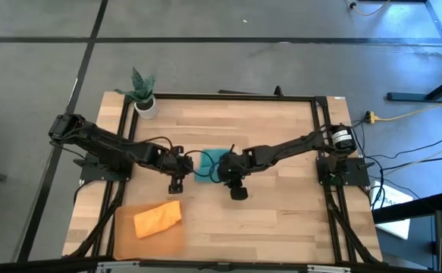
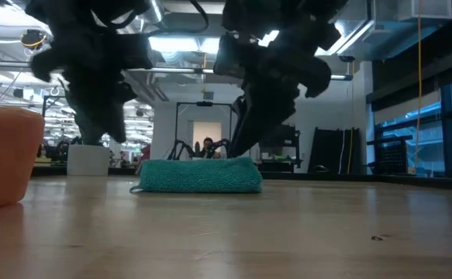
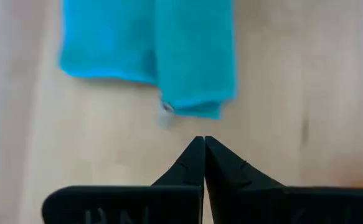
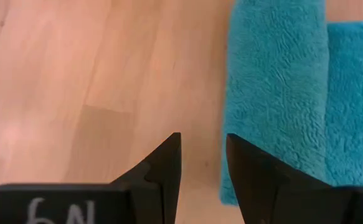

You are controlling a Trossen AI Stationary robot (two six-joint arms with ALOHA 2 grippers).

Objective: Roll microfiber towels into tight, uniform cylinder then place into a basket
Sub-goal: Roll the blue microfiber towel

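The teal towel lies folded in layers, flat on the wooden table's middle; it also shows in the low view. My left gripper hovers shut just off the towel's left end, touching nothing. My right gripper hangs open over bare wood beside the towel's near right edge, with nothing between its fingers. The orange towel lies bunched in the basket at the table's near left.
A small white pot with a plant stands at the table's far left corner. Black frame rails run along the table's edges. Bare wood lies at the near right.
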